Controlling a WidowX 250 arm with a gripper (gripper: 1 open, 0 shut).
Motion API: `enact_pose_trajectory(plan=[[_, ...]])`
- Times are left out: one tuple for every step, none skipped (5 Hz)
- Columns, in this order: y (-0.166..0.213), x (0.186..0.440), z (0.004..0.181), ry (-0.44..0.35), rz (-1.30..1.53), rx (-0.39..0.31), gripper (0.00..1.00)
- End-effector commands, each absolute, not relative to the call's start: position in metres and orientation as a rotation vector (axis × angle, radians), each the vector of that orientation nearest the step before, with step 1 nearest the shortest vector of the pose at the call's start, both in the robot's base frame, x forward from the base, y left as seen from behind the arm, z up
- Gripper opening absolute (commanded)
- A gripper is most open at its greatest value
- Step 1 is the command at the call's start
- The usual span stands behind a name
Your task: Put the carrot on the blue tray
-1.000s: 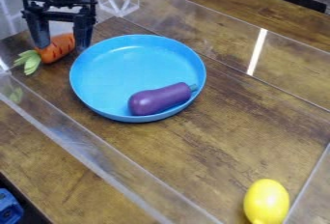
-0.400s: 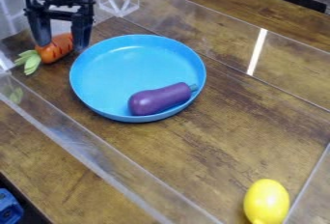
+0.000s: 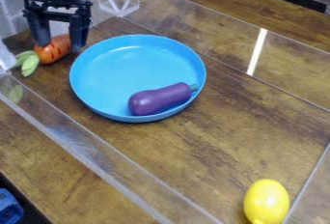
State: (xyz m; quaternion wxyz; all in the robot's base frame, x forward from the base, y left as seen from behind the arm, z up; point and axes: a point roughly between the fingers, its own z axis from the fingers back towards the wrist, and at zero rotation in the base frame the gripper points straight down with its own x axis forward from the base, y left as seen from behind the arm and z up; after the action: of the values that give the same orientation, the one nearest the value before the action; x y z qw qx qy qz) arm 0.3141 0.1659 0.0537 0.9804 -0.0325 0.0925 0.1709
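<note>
The small orange carrot (image 3: 52, 51) with a light green leafy top lies on the wooden table at the far left, just left of the blue tray (image 3: 110, 66). My black gripper (image 3: 58, 37) stands upright over the carrot, open, its fingers straddling the carrot's orange body. Whether the fingers touch the carrot I cannot tell. The tray is a wide round bright blue dish with a raised rim.
A purple eggplant (image 3: 160, 98) lies inside the tray on its right side. A yellow lemon (image 3: 267, 202) sits near the front right corner. Clear plastic walls (image 3: 77, 151) run along the table's front and left.
The gripper has shifted slightly left and lower around the carrot. The carrot, tray, eggplant and lemon lie as before.
</note>
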Motion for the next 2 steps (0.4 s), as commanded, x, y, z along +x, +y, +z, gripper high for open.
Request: enact_pose_trajectory(plan=[[0.1798, 0.3230, 0.0643, 0.133, 0.355, -0.043, 1.00], [0.1831, 0.3292, 0.0606, 0.134, 0.349, -0.038, 1.00]])
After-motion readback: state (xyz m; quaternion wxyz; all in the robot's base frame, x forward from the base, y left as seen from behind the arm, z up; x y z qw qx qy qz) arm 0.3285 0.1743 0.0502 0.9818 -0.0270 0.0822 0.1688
